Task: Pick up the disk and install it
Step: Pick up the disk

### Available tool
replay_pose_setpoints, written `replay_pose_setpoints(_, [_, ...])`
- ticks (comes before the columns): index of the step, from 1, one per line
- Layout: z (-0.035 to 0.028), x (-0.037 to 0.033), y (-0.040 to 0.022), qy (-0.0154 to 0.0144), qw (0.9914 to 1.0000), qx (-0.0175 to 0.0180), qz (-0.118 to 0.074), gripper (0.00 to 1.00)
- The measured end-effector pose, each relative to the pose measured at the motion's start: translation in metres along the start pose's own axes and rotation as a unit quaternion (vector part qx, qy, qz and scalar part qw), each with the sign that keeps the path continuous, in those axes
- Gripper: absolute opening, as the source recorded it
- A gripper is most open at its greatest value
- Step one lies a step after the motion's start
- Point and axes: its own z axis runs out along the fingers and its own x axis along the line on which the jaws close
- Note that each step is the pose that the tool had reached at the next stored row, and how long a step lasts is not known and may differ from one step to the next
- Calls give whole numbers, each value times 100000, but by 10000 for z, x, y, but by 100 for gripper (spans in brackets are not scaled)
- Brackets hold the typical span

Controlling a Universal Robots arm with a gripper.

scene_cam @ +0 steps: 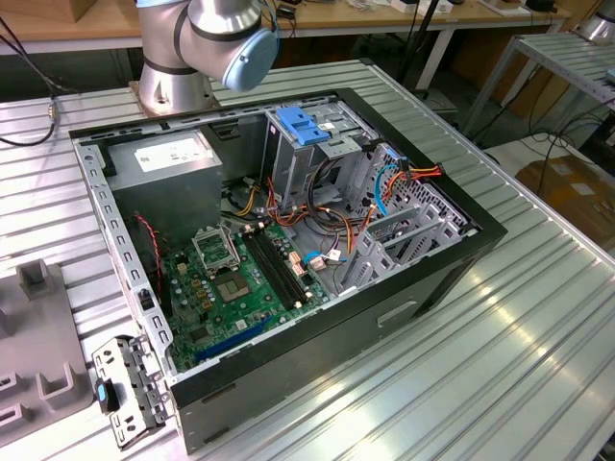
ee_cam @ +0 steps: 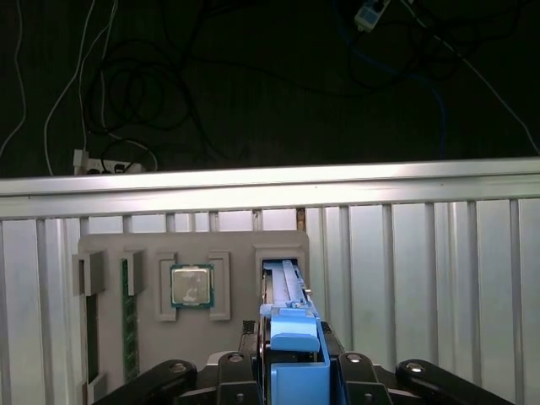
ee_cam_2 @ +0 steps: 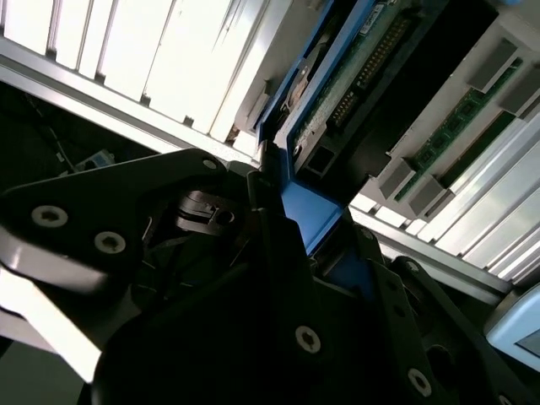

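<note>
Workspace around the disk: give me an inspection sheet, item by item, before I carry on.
Surface: ribbed aluminium table carrying the open computer case and a grey fixture tray.
Job's things: the disk stands on edge in a tray slot, its blue bracket toward the gripper.
Clutter: processor chip and memory sticks in the tray; loose metal bracket beside the case.
Grippers: gripper at the disk's blue bracket.
Cables: coloured wires inside the case; floor cables beyond the table edge.
Surroundings: wooden workbench, cardboard box.
</note>
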Motion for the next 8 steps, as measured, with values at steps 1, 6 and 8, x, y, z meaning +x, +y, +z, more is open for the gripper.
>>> replay_pose_setpoints(1, [-13,0,0,13,100000,-4,1,37])
replay_pose_setpoints(6, [-102,1,1,51,100000,2,2,37])
replay_pose_setpoints(8, [-129,2,1,57,100000,-1,3,37])
